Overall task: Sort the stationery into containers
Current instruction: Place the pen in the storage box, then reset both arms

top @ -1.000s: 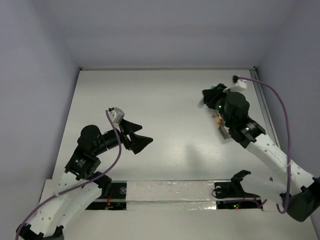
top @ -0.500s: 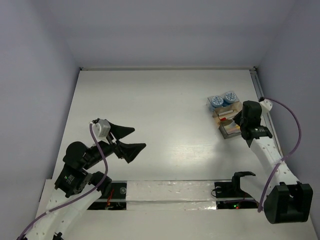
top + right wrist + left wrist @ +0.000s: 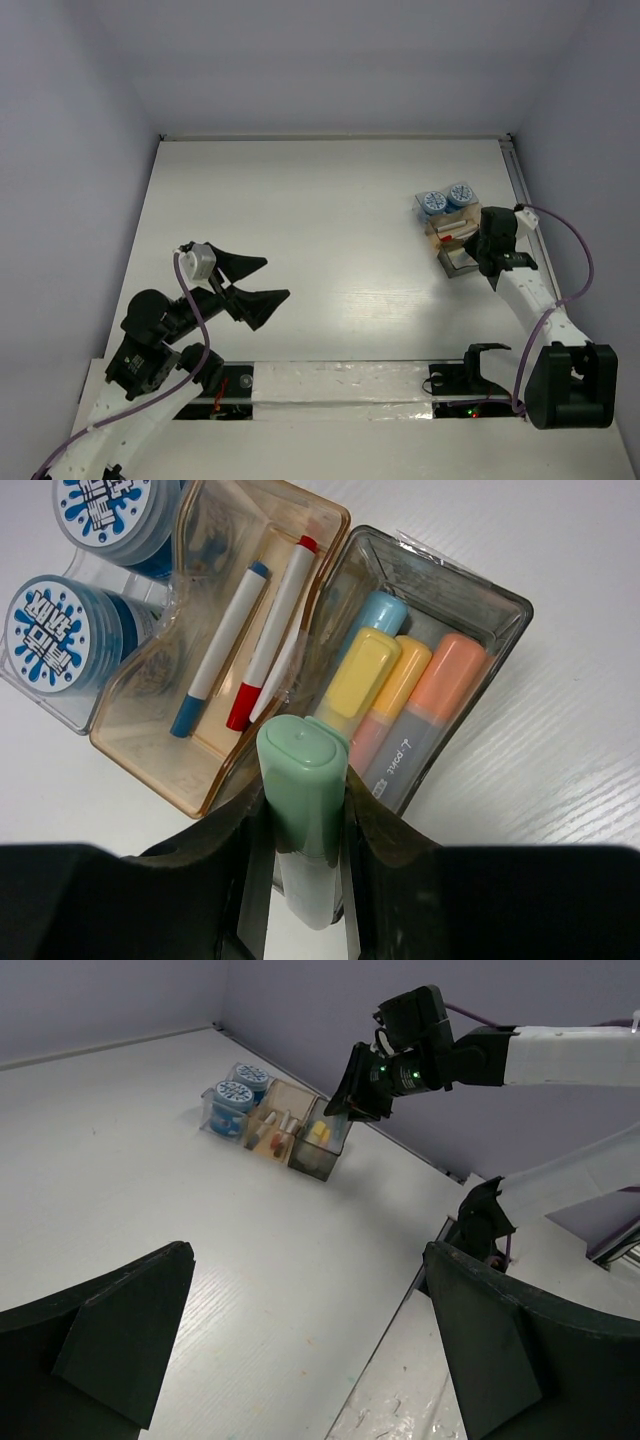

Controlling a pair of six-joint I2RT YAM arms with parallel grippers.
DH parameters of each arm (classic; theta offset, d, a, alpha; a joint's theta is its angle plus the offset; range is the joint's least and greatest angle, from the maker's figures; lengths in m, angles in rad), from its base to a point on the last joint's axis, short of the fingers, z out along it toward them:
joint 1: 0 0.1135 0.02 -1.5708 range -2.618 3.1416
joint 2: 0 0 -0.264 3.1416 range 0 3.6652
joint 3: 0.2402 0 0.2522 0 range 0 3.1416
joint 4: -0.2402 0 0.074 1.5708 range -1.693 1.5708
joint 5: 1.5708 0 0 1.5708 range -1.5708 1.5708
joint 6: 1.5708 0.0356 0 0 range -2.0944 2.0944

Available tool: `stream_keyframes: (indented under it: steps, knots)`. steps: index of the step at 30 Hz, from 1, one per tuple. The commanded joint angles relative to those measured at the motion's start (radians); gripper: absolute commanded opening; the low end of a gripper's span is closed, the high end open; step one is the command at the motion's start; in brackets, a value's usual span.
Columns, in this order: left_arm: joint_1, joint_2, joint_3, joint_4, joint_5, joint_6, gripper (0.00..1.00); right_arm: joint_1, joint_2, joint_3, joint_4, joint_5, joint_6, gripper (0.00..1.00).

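— Right gripper (image 3: 302,810) swung back nearward, baring the pots (image 3: 60,630).
— Holding?
— Green highlighter (image 3: 300,770), clamped, long axis left-to-right, cap pointing right, over the grey tray. My left gripper (image 3: 308,1255) gapes wide.

right arm (image 3: 526,294) — white shell, black joints | cable (image 3: 585,262) — purple | LED (image 3: 384,1057) green

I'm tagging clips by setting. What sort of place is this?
Most likely a robot lab cell: a bare white table walled in by plain panels, a left arm and right arm bolted at its near edge, and small trays of pens.
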Motion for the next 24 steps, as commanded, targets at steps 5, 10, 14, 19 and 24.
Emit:
stream_keyframes:
  steps: [5, 10, 14, 19, 24]
  knots:
    - [-0.013, -0.016, 0.001, 0.029, -0.006, 0.005, 0.99, -0.007, -0.037, -0.027, 0.045, 0.021, 0.033, 0.5]
    - [-0.013, -0.017, 0.001, 0.029, -0.007, 0.005, 0.99, -0.007, -0.036, -0.014, 0.031, 0.034, 0.029, 0.65]
    - [-0.013, -0.017, 0.001, 0.028, -0.009, 0.005, 0.99, -0.007, -0.054, 0.012, 0.008, 0.041, 0.022, 0.81]
    - [-0.013, -0.016, 0.001, 0.028, -0.021, 0.003, 0.99, -0.007, -0.143, 0.089, -0.033, -0.005, -0.035, 0.93]
    - [-0.013, -0.008, 0.003, 0.017, -0.063, -0.003, 0.99, -0.007, -0.215, 0.202, -0.094, -0.216, -0.124, 1.0]
